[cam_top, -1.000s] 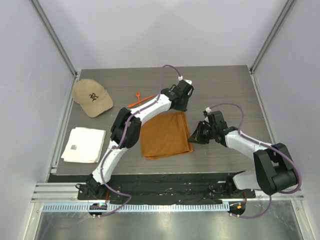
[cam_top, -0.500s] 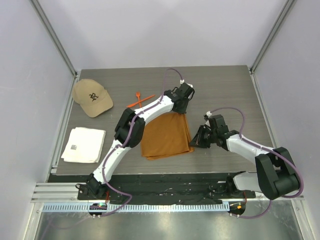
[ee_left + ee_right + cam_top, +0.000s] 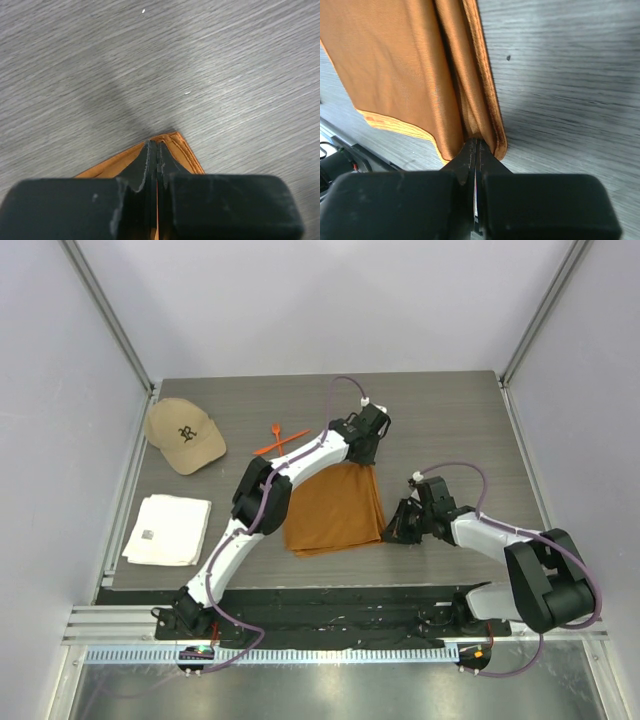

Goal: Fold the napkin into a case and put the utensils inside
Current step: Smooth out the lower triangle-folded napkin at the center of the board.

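The rust-orange napkin [image 3: 335, 508] lies folded on the dark table, between the two arms. My left gripper [image 3: 368, 462] is at its far right corner, and its jaws are shut on that corner. In the left wrist view the napkin's hemmed corner [image 3: 182, 147] pokes out past the left gripper's [image 3: 156, 149] closed tips. My right gripper [image 3: 388, 533] is shut on the near right corner. There the napkin's layers [image 3: 405, 65] bunch into folds at the right gripper [image 3: 475, 144]. The two bright-orange utensils [image 3: 280, 440] lie crossed on the table behind the left arm.
A tan cap [image 3: 183, 435] sits at the far left. A thick white towel [image 3: 168, 530] lies near the left front edge. Metal frame posts rise at both far corners. The table's black front edge [image 3: 330, 592] runs just below the napkin.
The left gripper's jaws have closed onto the napkin's far right corner. The right gripper, still shut on its corner, has shifted slightly nearer, and the napkin's right edge has moved with it.
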Controlling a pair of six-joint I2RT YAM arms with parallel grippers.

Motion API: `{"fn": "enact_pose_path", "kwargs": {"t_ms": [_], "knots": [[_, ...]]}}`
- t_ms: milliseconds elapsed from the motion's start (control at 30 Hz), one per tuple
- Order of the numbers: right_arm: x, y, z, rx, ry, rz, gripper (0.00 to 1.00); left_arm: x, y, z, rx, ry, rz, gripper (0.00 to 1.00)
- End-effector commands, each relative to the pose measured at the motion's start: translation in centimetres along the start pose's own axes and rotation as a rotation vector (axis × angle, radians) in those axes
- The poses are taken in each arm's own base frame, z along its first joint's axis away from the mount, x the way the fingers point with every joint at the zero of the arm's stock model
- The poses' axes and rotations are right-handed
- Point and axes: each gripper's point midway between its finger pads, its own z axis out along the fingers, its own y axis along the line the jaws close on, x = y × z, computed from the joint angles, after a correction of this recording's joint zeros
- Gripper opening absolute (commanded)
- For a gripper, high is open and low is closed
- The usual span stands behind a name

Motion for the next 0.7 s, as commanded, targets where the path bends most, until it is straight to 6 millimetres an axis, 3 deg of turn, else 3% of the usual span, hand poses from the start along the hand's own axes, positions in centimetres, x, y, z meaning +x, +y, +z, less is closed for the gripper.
{"fn": "enact_pose_path", "kwargs": {"t_ms": [0, 67, 300, 367, 400, 433, 500, 567, 600, 633, 667], "knots": [[0.5, 0.0, 0.7, -0.041, 0.003, 0.007, 0.01, -3.4, -1.6, -2.1, 0.063, -0.083, -0.063, 0.0], [1.3, 0.0, 0.9, -0.057, 0.024, 0.028, 0.01, -4.2, -2.0, -2.8, 0.075, -0.101, -0.086, 0.0], [1.0, 1.6, 1.0, -0.127, 0.031, 0.041, 0.01, -5.3, -3.5, -2.9, 0.133, -0.121, -0.19, 0.0], [-0.3, 1.4, 0.6, -0.075, -0.006, 0.007, 0.01, -5.4, -3.7, -3.1, 0.145, -0.114, -0.194, 0.13], [-0.2, 0.9, -0.1, -0.031, -0.003, 0.005, 0.01, -5.5, -3.6, -3.7, 0.139, -0.114, -0.195, 0.33], [-0.7, 0.7, -0.6, 0.003, -0.025, -0.004, 0.02, -5.7, -3.5, -4.3, 0.141, -0.122, -0.189, 0.41], [-2.1, 0.2, -1.9, 0.063, -0.068, -0.022, 0.05, -6.3, -3.4, -6.9, 0.156, -0.151, -0.19, 0.53], [-3.5, 0.0, -3.0, 0.094, -0.09, -0.005, 0.12, -7.3, -3.4, -9.2, 0.177, -0.186, -0.192, 0.75], [-4.3, -0.2, -3.3, 0.108, -0.107, -0.014, 0.14, -6.3, -3.1, -9.4, 0.171, -0.165, -0.19, 0.73], [-5.3, -0.4, -3.7, 0.113, -0.128, -0.002, 0.16, -7.4, -3.3, -12.6, 0.197, -0.207, -0.195, 0.71], [-6.8, 0.2, -4.2, 0.107, -0.161, -0.004, 0.26, -7.1, -3.3, -13.5, 0.205, -0.212, -0.206, 0.71]]}}
